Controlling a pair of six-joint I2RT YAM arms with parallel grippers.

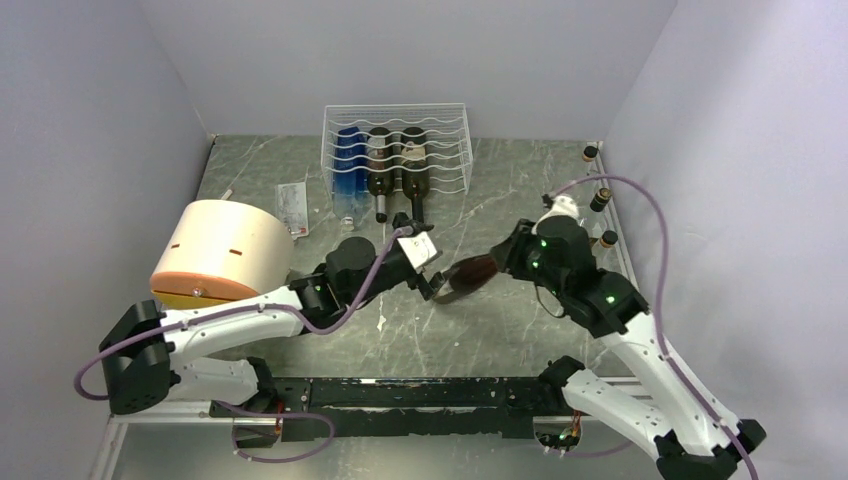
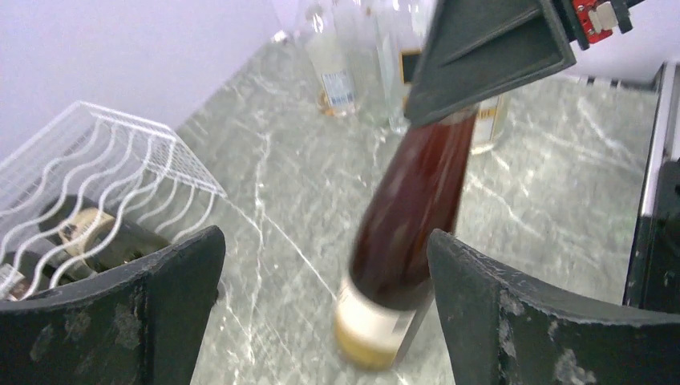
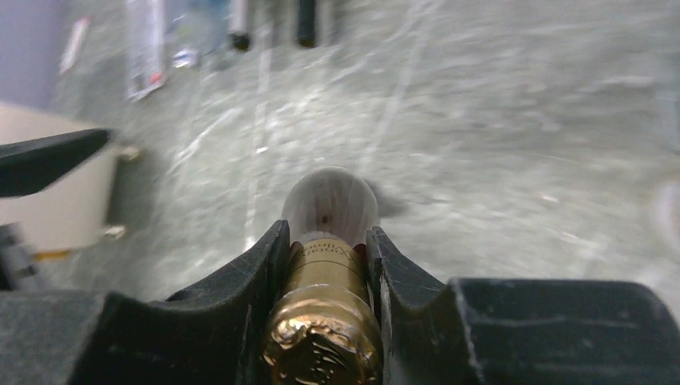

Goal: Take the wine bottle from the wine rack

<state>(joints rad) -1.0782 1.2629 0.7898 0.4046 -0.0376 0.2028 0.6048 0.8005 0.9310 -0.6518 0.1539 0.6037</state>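
right gripper (image 3: 326, 241): pinching the wine bottle (image 1: 470, 272) by its gold-foil neck (foil seen only from right wrist) | left gripper (image 2: 325, 245): fingers spread wide, bottle body beyond them | bottle: off the wine rack (image 1: 397, 150), mid-table between both arms

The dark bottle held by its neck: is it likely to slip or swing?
Probably glass, so fragile if dropped. The right gripper clamps the bottle only at its foil neck, so the heavier body may sag or swing. Round, it would likely roll if laid down.
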